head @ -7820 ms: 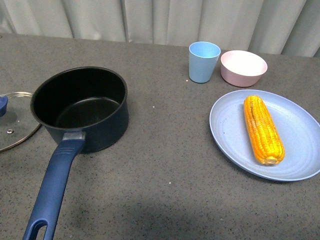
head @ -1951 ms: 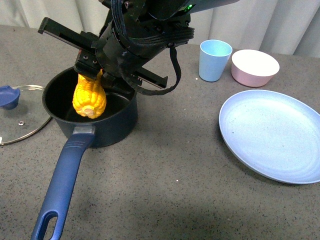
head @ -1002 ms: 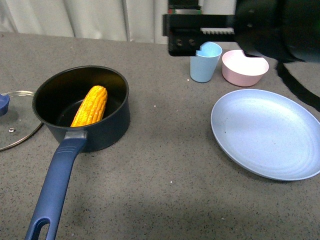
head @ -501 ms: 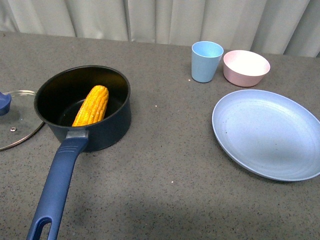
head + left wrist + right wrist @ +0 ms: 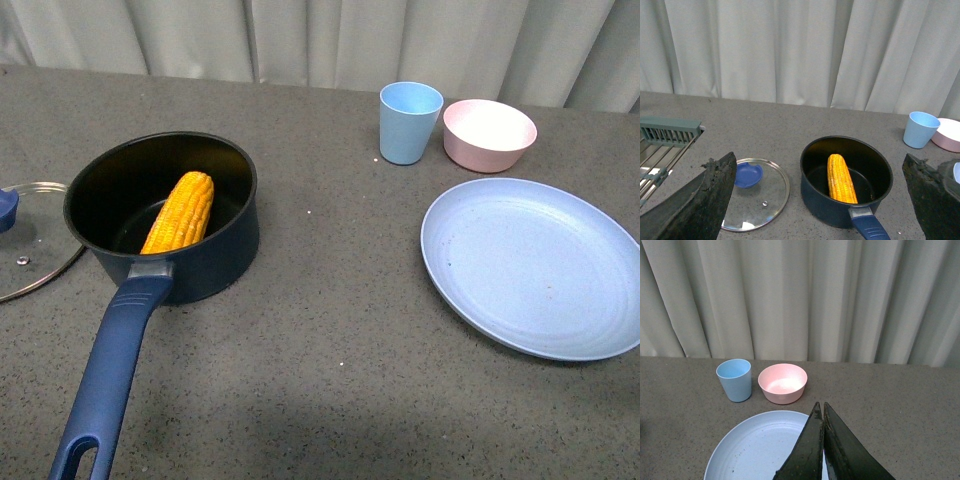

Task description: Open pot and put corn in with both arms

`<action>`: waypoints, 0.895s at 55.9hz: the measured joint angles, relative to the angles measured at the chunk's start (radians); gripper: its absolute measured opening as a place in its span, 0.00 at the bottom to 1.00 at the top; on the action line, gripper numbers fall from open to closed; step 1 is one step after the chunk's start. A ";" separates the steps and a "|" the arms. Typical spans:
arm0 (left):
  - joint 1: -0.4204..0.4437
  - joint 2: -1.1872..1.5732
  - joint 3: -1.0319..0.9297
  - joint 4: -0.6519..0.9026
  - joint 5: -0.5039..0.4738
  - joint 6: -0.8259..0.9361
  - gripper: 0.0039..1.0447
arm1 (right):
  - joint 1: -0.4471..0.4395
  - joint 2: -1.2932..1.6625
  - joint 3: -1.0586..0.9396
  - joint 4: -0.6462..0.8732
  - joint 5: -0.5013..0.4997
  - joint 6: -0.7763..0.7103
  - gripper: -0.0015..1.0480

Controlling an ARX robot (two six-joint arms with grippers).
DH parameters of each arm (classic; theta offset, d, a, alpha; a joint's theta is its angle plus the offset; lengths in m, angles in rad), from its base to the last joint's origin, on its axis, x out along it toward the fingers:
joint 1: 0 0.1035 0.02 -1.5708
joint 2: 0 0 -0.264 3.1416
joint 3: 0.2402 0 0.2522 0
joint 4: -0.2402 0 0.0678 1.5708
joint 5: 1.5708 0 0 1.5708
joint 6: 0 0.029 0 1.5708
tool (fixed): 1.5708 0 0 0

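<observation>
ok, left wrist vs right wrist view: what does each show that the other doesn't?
Only the left wrist view: the pot with the corn lying inside, the glass lid beside it on the table, a grey rack, and the open left gripper. Only the right wrist view: the blue plate and the shut right gripper. Both: the pale blue cup, the pink bowl, the curtain.

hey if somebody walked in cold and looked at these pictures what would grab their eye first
Most likely the bright yellow corn, lying slanted inside the open dark pot on the left of the table, with the pot's long blue handle pointing toward the robot. Next, the glass lid lying flat on the table just left of the pot. On the right sits a big bare blue plate, with a pale blue cup and pink bowl behind it.
</observation>
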 joint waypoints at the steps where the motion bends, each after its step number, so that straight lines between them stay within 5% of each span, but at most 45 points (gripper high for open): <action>1: 0.000 0.000 0.000 0.000 0.000 0.000 0.94 | -0.005 -0.016 -0.003 -0.013 -0.005 0.000 0.01; 18: 0.000 0.000 0.000 0.000 0.000 0.000 0.94 | -0.129 -0.269 -0.034 -0.229 -0.123 0.000 0.01; 50: 0.000 0.000 0.000 0.000 0.000 0.000 0.94 | -0.132 -0.583 -0.037 -0.522 -0.131 0.000 0.01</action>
